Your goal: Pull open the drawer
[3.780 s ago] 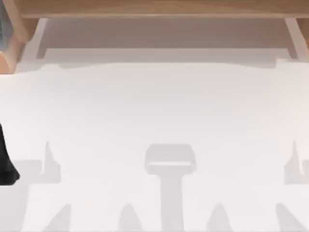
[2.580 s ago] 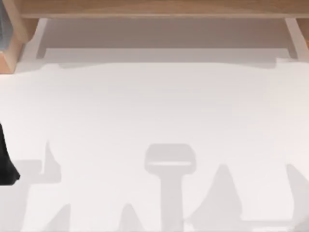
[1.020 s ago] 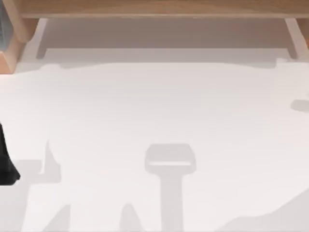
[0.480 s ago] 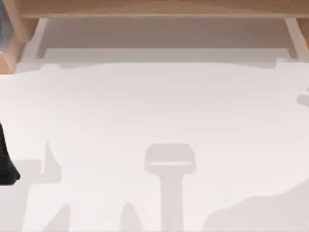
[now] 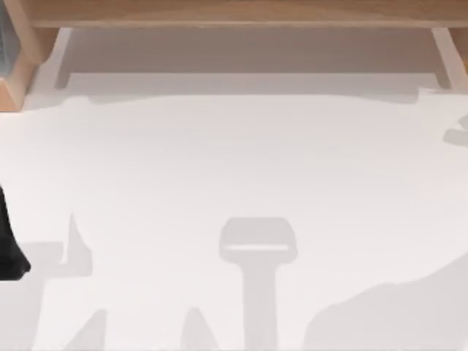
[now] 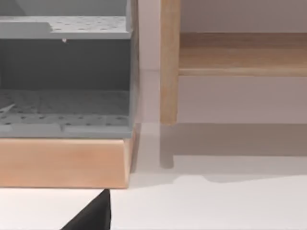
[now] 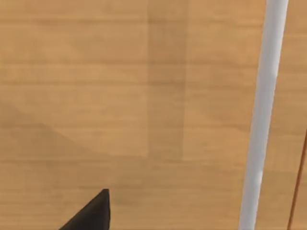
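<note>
Since 0.5 s ago the broad shadow (image 5: 395, 322) on the near right of the table has spread a little toward the left, and the small shadow (image 5: 457, 135) at the right edge has slid farther away. Nothing else has moved.

The white table (image 5: 234, 168) takes up most of the top view. Along its far edge runs a wooden frame (image 5: 234, 13) with a pale recess under it. At the far left a grey rack (image 6: 64, 72) with 2 perforated shelves sits on a wooden base (image 6: 62, 163), and just to the right of it stands an upright wooden post (image 6: 169, 62).

The right wrist view is pressed close to a wooden front (image 7: 120, 96) crossed by 1 white bar (image 7: 261, 120). This may be the drawer's face and handle, but I cannot tell.

The left arm (image 5: 9, 248) is parked at the table's left edge, with the left gripper (image 6: 91, 215) just above the table, facing the rack's base. The right gripper (image 7: 91, 215) sits right up against the wooden front, apart from the bar. Whether either one is released or clenched I cannot tell.
</note>
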